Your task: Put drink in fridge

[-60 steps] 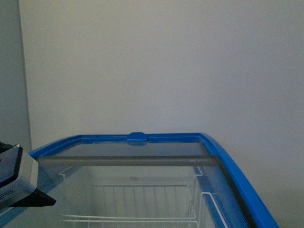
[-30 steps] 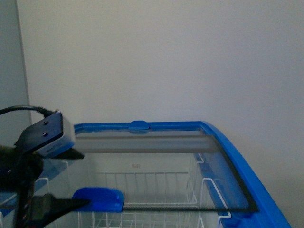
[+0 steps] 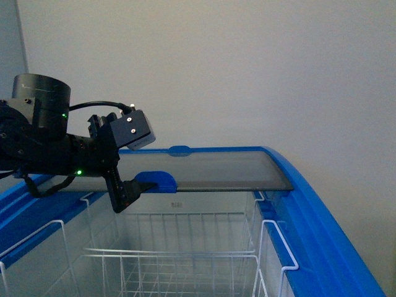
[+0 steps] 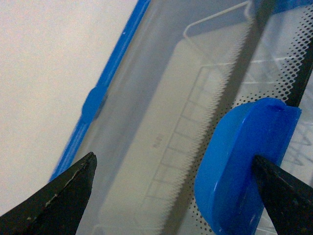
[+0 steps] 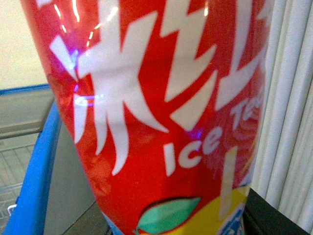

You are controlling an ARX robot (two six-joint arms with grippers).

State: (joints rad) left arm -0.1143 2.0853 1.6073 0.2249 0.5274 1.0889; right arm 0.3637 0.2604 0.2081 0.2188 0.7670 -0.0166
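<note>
Blue plastic rims the white fridge (image 3: 334, 247), the biggest thing in the front view, with a bare wall behind it. Its dark glass lid (image 3: 235, 173) sits well back toward the wall, so most of the opening is uncovered. The white wire basket (image 3: 185, 260) inside looks empty as far as it shows.

On the lid's near edge is a blue handle (image 3: 158, 180). The left end effector (image 4: 171, 188) is spread wide across it. One black finger is right against the handle, the other is well off to the side, and it grips nothing.

The bottle (image 5: 161, 112), a red ice-tea drink with white lettering, fills the right wrist view and sits just outside the fridge's rim. The right end effector's fingers do not plainly show, but with the bottle so close against that camera, I judge it to be clamped on the bottle.

The step in hand looks like the end of opening the lid. Next, the left arm should lift clear of the handle. The right arm should then carry the bottle over the rim and lower it upright into the basket, avoiding the wires and the lid edge.
</note>
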